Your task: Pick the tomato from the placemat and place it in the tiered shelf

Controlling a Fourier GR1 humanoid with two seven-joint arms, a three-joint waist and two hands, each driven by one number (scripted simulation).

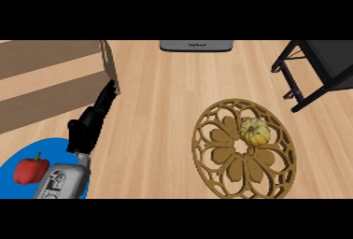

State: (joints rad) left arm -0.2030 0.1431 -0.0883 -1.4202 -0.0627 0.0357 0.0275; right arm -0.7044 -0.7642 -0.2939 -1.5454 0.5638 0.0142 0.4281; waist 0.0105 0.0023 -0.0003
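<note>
Pale wooden counter [158, 93] fills our only view, the head view looking steeply down. On it, right of centre, lies a round brown openwork placemat [244, 149], and on its upper right part sits the tomato [254, 131], which here looks yellowish-green and ribbed. The black tiered shelf [314, 65] stands at the upper right, well apart from the mat. Our left hand [91, 122] shows at the left, its fingers straight and held together, pointing up toward a brown striped panel [48, 79]; it holds nothing and rests just beside a blue plate [14, 161] carrying a red bell pepper [31, 171]. A grey appliance [197, 45] peeks in at the top edge. Our right hand is nowhere in view. We judge that the pick has not begun. To do it well, we would bring the right hand in from the lower right, since the tomato and shelf both lie on that side, come down over the tomato with fingers spread, and curl round its ribbed sides without snagging the mat's cut-outs.
</note>
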